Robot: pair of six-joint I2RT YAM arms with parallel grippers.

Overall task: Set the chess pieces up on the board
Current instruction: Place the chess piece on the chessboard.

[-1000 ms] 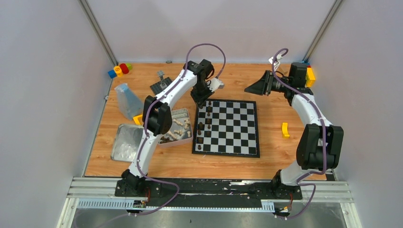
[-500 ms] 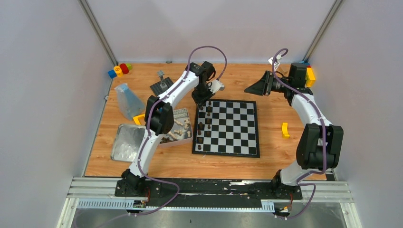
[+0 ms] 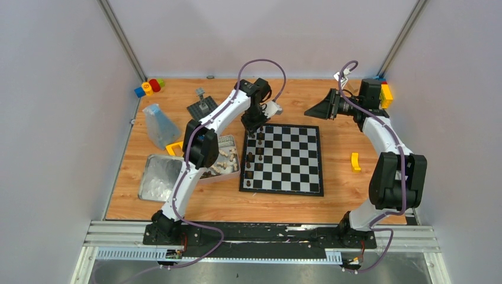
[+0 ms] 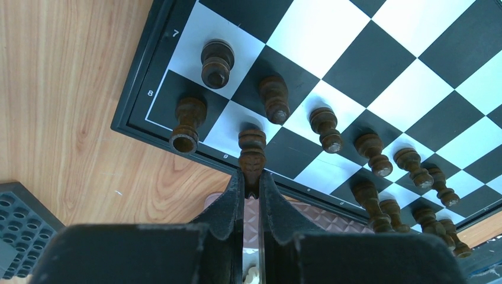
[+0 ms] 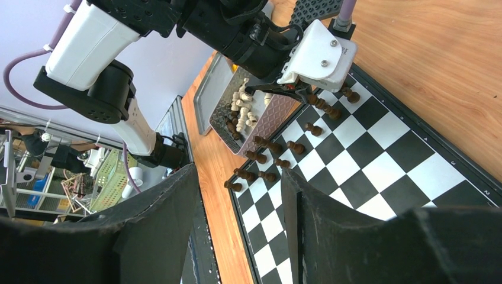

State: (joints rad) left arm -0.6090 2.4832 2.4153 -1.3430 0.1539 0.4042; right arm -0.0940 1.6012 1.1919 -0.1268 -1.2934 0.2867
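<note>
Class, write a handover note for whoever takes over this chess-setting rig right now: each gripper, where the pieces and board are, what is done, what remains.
Left gripper: shut on a dark piece at the far-left corner of the board.
Right gripper: open, empty, raised beyond the board's far-right corner.
Done: other dark pieces stand in two rows along the board's left edge.
Left: place the held piece. The cream pieces lie in the tin left of the board, none set up.
</note>
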